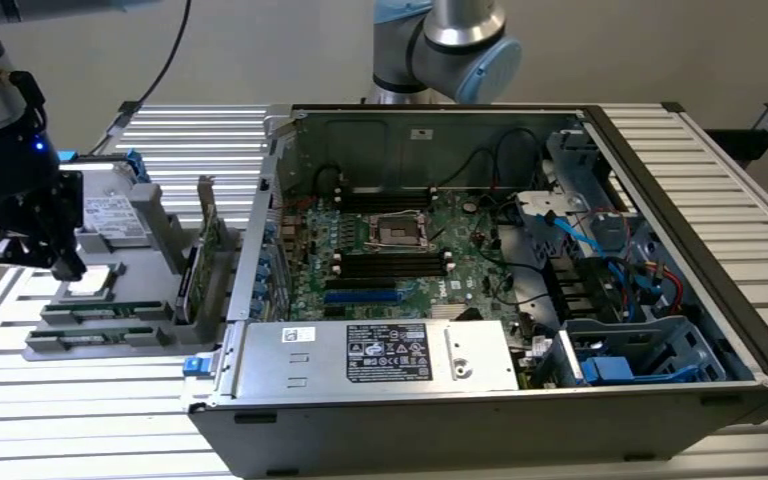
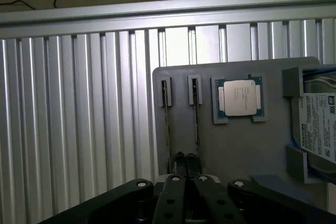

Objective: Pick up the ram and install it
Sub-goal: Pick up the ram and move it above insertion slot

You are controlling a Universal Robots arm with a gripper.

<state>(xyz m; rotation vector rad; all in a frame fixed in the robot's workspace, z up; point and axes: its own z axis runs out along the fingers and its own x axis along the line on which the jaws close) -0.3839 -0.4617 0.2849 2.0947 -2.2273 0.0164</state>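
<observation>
a: what is closest?
b: the gripper (image 2: 186, 163). its two black fingers (image 2: 178, 162) are squeezed close together, right over the near edge of the gray holder (image 2: 231, 150).
a: where is the ram?
b: the ram (image 2: 196, 121) stands on its thin edge in a slot of the holder, just past the gripper tips. a second stick (image 2: 167, 119) sits in the slot beside it.
a: and further away?
b: a shiny cpu (image 2: 240, 98) lies in the holder, next to the ram. behind the holder is the ribbed silver bench (image 2: 79, 103). the open computer case (image 1: 491, 440) stands beside the holder.
</observation>
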